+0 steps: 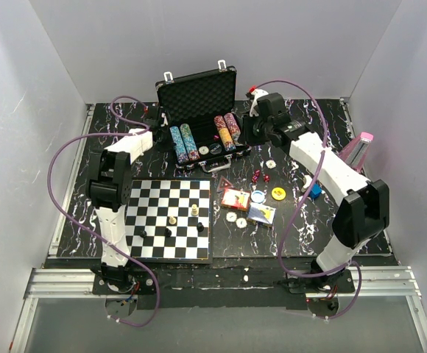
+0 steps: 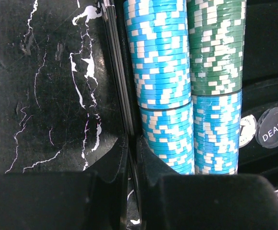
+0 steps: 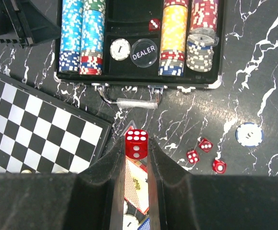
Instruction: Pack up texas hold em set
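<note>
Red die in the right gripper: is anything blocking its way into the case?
Nothing visible does. The right gripper holds the red die; between it and the case lie only bare tabletop and the case's handle. Its middle compartment, holding two buttons and another die, has room left.

The briefcase (image 1: 199, 95) stands open at the back of the table (image 1: 73, 213), chip rows (image 1: 185, 143) in it, its left wall between my left jaws. The chessboard (image 1: 171, 220) lies before it; right of that, card decks (image 1: 235, 198) and dice (image 1: 261, 177). One die (image 3: 136, 143) sits between my right jaws.
</note>
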